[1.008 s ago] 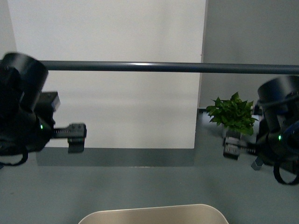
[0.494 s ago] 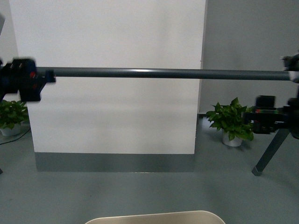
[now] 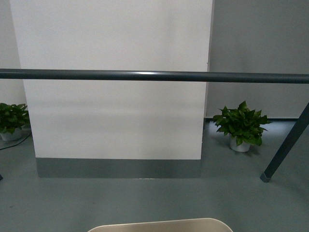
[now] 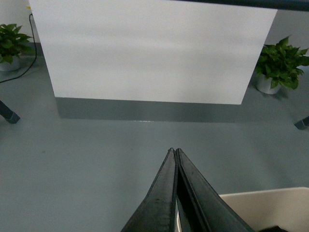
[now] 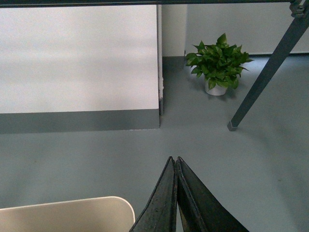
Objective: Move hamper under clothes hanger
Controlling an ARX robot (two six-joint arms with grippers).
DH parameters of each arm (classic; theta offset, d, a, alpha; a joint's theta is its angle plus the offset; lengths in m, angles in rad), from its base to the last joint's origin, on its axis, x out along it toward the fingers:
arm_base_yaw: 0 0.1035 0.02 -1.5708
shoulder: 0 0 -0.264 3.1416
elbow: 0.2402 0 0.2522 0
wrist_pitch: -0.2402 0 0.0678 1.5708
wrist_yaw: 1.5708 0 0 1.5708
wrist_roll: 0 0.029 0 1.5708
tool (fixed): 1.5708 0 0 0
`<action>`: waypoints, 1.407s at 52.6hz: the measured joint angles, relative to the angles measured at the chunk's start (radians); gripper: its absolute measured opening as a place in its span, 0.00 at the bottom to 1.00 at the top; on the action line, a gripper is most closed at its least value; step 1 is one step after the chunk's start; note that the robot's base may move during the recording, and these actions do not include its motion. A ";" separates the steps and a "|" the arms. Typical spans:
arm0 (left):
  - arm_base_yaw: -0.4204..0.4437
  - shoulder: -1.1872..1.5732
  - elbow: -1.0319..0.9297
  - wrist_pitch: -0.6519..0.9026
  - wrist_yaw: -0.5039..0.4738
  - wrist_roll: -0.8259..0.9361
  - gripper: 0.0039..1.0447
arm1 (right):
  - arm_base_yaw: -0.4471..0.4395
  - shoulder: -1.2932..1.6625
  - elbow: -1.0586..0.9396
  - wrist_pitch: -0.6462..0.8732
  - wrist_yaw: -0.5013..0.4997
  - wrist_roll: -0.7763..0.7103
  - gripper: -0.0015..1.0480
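Observation:
The clothes hanger's dark grey bar (image 3: 154, 76) runs straight across the front view, with one slanted leg (image 3: 286, 147) at the right. Only the beige rim of the hamper (image 3: 159, 225) shows, at the bottom edge of that view, on my side of the bar. Neither arm shows in the front view. In the left wrist view my left gripper (image 4: 174, 150) is shut and holds nothing, with a hamper corner (image 4: 268, 208) beside it. My right gripper (image 5: 173, 159) is likewise shut and empty, next to another hamper corner (image 5: 72, 215). A rack leg (image 5: 263, 75) stands beyond it.
A white wall panel (image 3: 116, 106) with a grey skirting stands behind the rack. Potted plants sit on the grey floor at the left (image 3: 12, 121) and the right (image 3: 240, 125). A foot of the rack (image 4: 8, 113) shows in the left wrist view.
Both arms, which stood high at the left and right of the front view a second ago, have gone out of it. The bar sits slightly lower in that view.

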 joint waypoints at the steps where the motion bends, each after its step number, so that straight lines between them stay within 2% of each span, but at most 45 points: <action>1: 0.000 -0.011 -0.014 0.002 0.001 0.000 0.03 | -0.008 -0.013 -0.014 0.000 -0.012 0.000 0.02; 5: 0.000 -0.040 -0.049 0.004 0.002 0.001 0.03 | -0.031 -0.048 -0.048 0.001 -0.048 -0.001 0.02; 11: 0.000 -0.109 -0.114 0.003 0.001 0.003 0.03 | -0.053 -0.122 -0.114 -0.002 -0.048 -0.001 0.02; 26: 0.000 -0.284 -0.233 -0.050 0.001 0.003 0.03 | -0.054 -0.313 -0.238 -0.073 -0.052 -0.001 0.02; 32: 0.000 -0.362 -0.269 -0.093 0.001 0.003 0.03 | -0.054 -0.338 -0.297 -0.036 -0.053 -0.001 0.02; 38: 0.000 -0.445 -0.298 -0.147 0.001 0.003 0.03 | -0.054 -0.436 -0.327 -0.109 -0.052 -0.001 0.02; 44: 0.000 -0.471 -0.346 -0.122 0.001 0.004 0.03 | -0.054 -0.535 -0.344 -0.188 -0.053 -0.001 0.02; 74: 0.000 -0.796 -0.355 -0.414 0.001 0.006 0.03 | -0.054 -0.883 -0.369 -0.496 -0.053 -0.001 0.02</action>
